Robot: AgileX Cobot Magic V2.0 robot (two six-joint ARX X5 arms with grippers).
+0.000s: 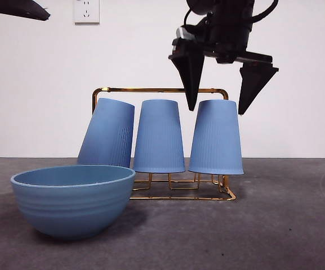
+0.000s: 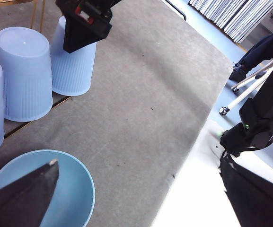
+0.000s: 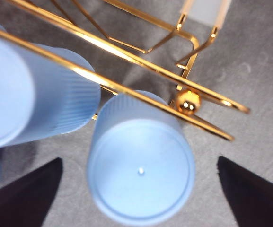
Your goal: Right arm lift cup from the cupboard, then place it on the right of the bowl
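Front view: the right gripper (image 1: 218,108) hangs in the upper right of the frame with its jaws spread wide, one tip either side of the top of the cup (image 1: 216,137), touching nothing. That cup stands upside down at the right end of the gold cupboard (image 1: 159,90), just beside a middle cup (image 1: 159,136); a third cup (image 1: 107,134) leans at the left end. Its long axis runs upright, mouth down, closed base up. The bowl (image 1: 72,197) sits low in the left foreground. The left gripper (image 1: 17,8) waits as a dark tip in the top left corner.

Left wrist view: the right gripper's dark finger (image 2: 82,26) hovers over the cup (image 2: 71,66) in the upper left, the bare table (image 2: 155,104) stretching away beside it. The left gripper's own jaws stand wide open.

Right wrist view: the cup's round base (image 3: 141,171) faces the camera, centred low between the two spread jaws. The cupboard's top rail (image 3: 127,90) crosses just behind it. I reckon the risks are these: coming down off-line, a finger could strike that rail or nudge the neighbouring cup (image 3: 32,94); and closing on a tapered wall, the jaws may slide upward off it; lifting aslant could snag the peg inside.
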